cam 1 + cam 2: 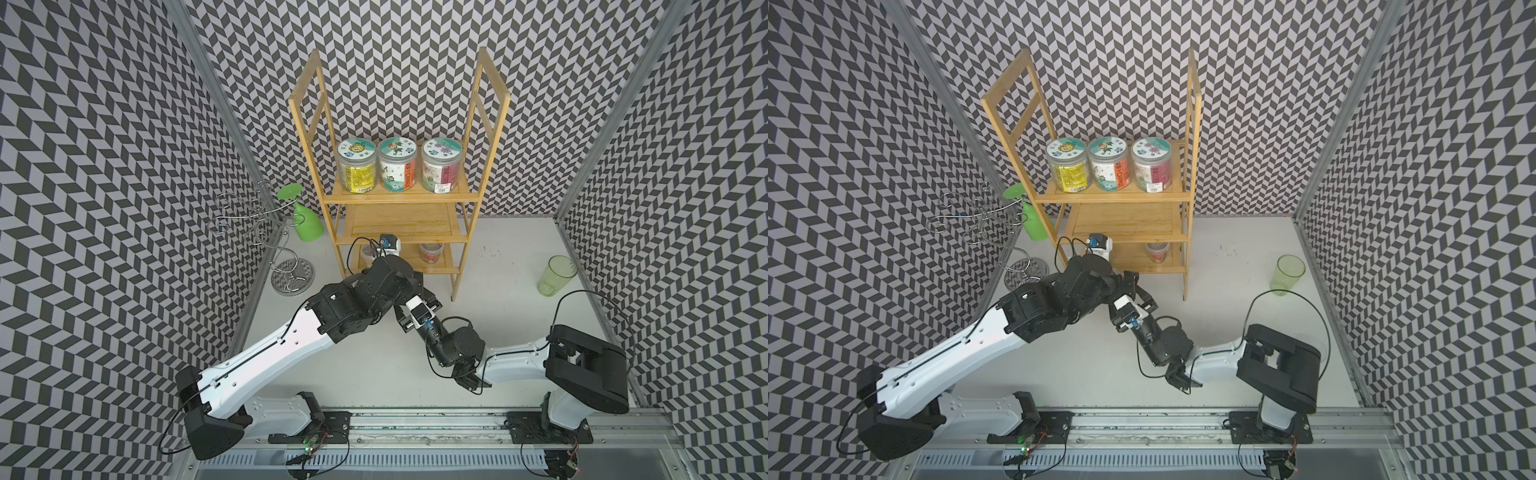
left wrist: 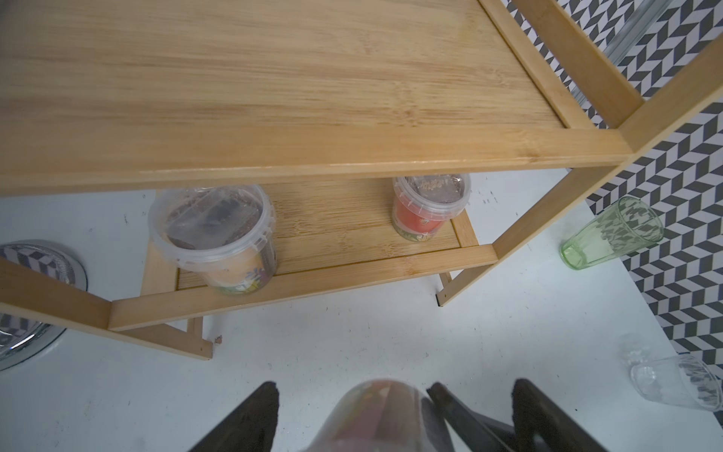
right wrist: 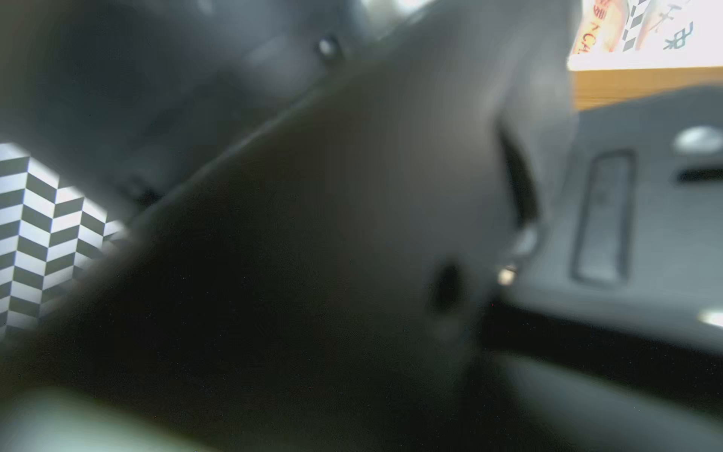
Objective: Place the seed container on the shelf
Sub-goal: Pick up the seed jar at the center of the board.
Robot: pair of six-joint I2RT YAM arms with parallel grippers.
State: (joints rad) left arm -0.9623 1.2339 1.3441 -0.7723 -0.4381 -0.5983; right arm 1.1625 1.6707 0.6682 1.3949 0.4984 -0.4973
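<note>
The seed container (image 2: 375,415), a clear tub with red and yellow inside, shows blurred and close in the left wrist view, up off the white table. My left gripper (image 2: 352,387) is open around it, with a gap on one side. My right gripper (image 1: 419,297) reaches in from the right under the left wrist and meets it there; a dark finger (image 2: 526,411) of it shows beside the tub. The right wrist view is blocked by dark arm parts. The bamboo shelf (image 1: 399,195) stands just beyond both grippers.
Three labelled jars (image 1: 399,166) fill the shelf's top tier. Two small tubs (image 2: 213,231) (image 2: 430,203) sit on the bottom tier; the middle tier is bare. A green glass (image 1: 555,274) stands right, a clear glass (image 2: 673,383) lies nearby, a wire stand (image 1: 266,232) with a green goblet (image 1: 305,220) left.
</note>
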